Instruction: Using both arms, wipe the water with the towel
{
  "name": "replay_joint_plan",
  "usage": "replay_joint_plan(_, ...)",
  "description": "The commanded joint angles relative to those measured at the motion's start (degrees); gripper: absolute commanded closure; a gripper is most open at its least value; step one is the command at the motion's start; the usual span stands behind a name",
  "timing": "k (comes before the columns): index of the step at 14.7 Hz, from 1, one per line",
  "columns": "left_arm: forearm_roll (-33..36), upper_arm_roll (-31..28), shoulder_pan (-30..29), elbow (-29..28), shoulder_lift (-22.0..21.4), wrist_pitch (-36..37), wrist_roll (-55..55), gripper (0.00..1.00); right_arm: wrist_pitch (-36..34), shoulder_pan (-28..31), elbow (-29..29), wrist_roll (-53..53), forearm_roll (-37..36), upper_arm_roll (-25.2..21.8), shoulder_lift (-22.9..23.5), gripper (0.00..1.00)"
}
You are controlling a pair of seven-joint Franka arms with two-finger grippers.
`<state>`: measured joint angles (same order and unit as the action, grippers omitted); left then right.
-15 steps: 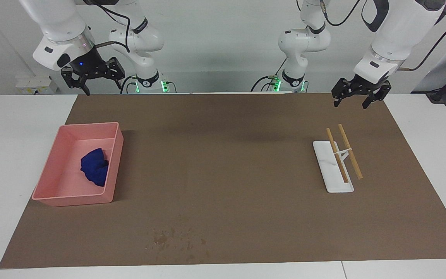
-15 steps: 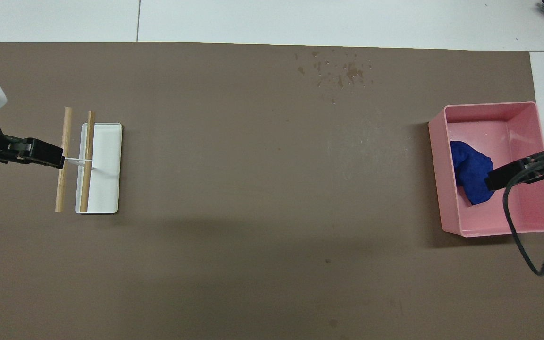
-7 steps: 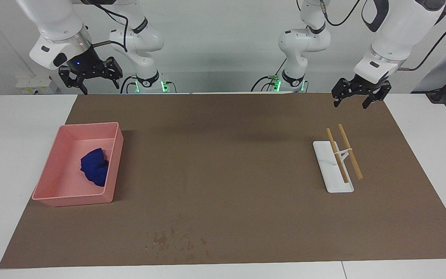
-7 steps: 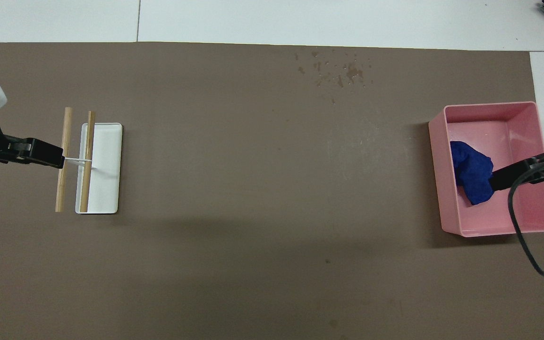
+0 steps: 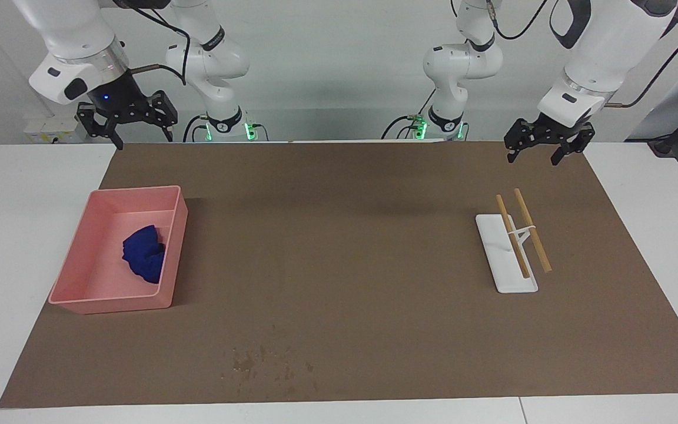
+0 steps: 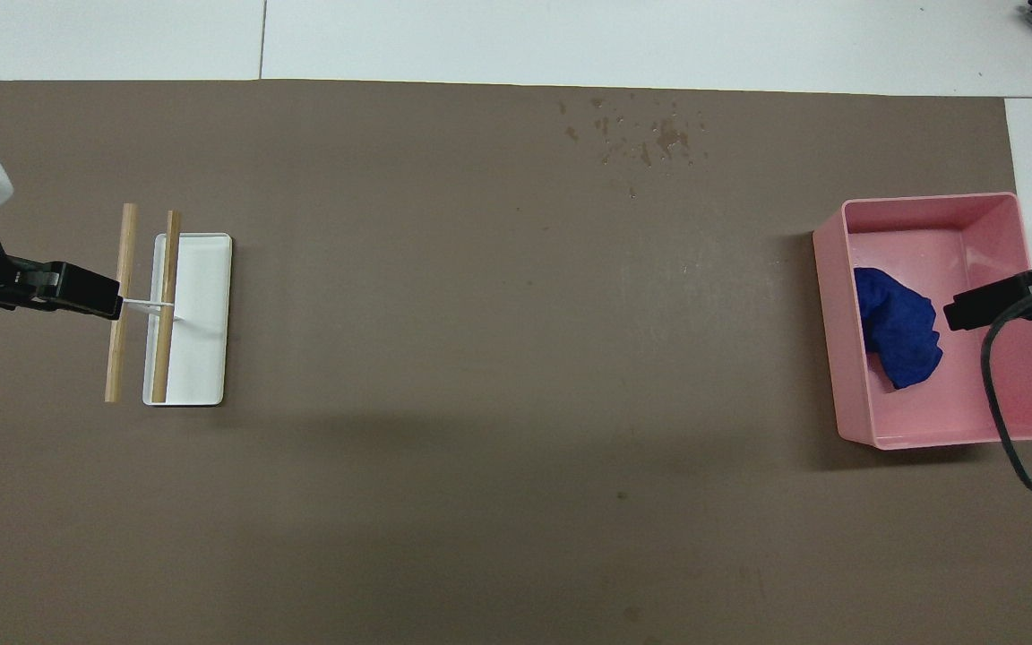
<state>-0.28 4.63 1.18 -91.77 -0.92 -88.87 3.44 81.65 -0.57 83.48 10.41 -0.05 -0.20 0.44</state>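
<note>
left claw (image 5: 542,153): raised, spread | right claw (image 5: 133,126): raised, apparently spread too

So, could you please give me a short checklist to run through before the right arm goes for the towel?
1. Towel lies loose in the pink tray, nothing on it: ok.
2. Right gripper open and holding nothing: ok.
3. Right gripper lined up over the towel: not ok; in the facing view it hangs high near the table's edge at the robots' end.
4. Left gripper open and holding nothing, waiting above the mat near the white stand: ok.
5. Water spots on the mat, farther from the robots than the tray, uncovered: ok.
</note>
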Motion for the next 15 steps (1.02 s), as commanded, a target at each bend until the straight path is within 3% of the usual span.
replay_joint_plan(1, -0.60, 0.29, -0.75, -1.83, -1.54, -1.04, 0.86, 0.00, 1.59, 0.04, 1.95, -1.26, 0.76, -0.41, -1.32, 0.00)
replay_joint_plan(15, -0.60, 0.29, -0.75, -1.83, -1.54, -1.04, 0.78, 0.00, 2.99, -0.05, 2.22, -2.58, 0.85, -3.58, -1.23, 0.00)
